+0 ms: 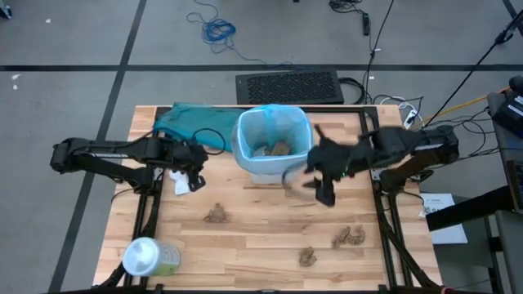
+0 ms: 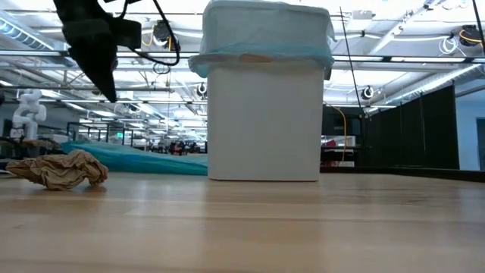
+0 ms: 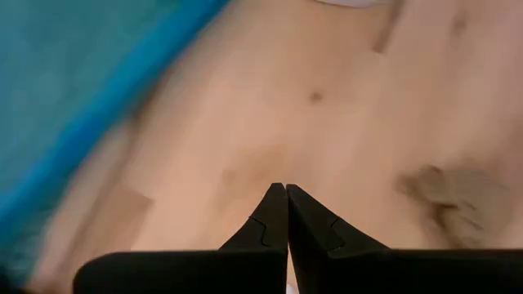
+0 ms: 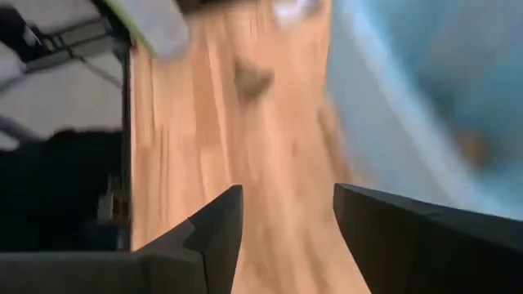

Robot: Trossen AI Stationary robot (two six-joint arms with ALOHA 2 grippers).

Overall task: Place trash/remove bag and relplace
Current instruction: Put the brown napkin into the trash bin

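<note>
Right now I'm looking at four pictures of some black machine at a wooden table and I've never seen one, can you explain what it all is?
It is a robot with two dark arms, each ending in a two-finger gripper. One picture looks straight down, one sits at table height, and two come from cameras on the wrists.

On the wooden table stands a white bin lined with a pale blue bag; some brown paper already lies inside. A darker teal bag lies beside it. Crumpled brown paper wads are scattered on the table, and a pale green container lies near one corner.

The left gripper is shut and holds nothing, near a white scrap. The right gripper is open and empty, next to the bin.
</note>
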